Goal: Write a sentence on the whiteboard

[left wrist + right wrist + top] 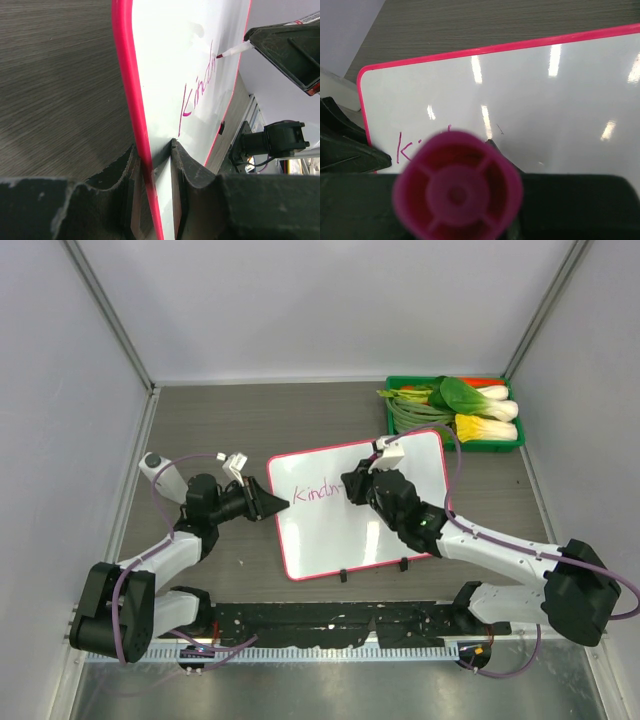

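Observation:
The whiteboard [345, 525] is propped up at a slant above the table, white with a pink-red frame and two black clips on its near edge. My left gripper [281, 504] is shut on its left edge; in the left wrist view [155, 150] the frame sits between the jaws. My right gripper [352, 486] is shut on a pink marker [457, 187], whose end cap fills the right wrist view. The marker's tip [220, 56] touches the board at the end of the sentence [318, 492], which reads "Kindn" in pink cursive. The writing also shows in the left wrist view [197, 92] and partly in the right wrist view [407, 147].
A green tray [512, 445] of vegetables stands at the back right, just beyond the board's far corner. Grey walls close in the table on three sides. A black rail [330, 625] with the arm bases runs along the near edge.

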